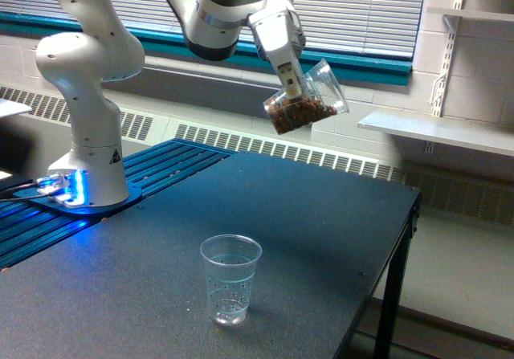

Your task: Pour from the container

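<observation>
Dark table (321, 214) under clear cup (230, 279)

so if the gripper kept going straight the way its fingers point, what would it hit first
Beyond the container it already holds, the gripper points nearly level and toward the exterior view's right. That line seems to pass above the table toward the wall and shelf side, well clear of the cup, though depth is unclear from one view.

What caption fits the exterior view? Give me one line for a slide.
Franka arm's fingers hold the tilted container of brown pieces above the table, right of the standing clear cup.

Window blinds (361, 6); wall shelf (438, 132) at right.
</observation>
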`<action>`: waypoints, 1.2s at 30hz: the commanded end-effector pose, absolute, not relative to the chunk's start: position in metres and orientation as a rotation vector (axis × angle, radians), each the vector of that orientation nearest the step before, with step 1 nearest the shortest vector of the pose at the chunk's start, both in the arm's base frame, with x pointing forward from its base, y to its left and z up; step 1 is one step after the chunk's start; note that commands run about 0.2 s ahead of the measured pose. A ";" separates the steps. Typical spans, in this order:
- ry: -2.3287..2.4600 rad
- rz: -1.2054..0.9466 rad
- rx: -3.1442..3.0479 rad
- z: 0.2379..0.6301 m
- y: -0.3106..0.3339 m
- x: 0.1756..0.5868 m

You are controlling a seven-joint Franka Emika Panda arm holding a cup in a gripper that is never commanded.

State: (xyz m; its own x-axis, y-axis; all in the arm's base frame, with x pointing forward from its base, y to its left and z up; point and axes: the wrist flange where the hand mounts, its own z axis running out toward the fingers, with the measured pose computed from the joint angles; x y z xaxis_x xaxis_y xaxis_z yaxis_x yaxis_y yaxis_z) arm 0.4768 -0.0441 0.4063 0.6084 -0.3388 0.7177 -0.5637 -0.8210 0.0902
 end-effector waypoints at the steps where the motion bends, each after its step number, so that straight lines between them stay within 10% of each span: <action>1: -0.864 1.073 2.507 0.402 -0.052 0.471; 36: -0.947 1.010 2.406 0.379 -0.112 0.432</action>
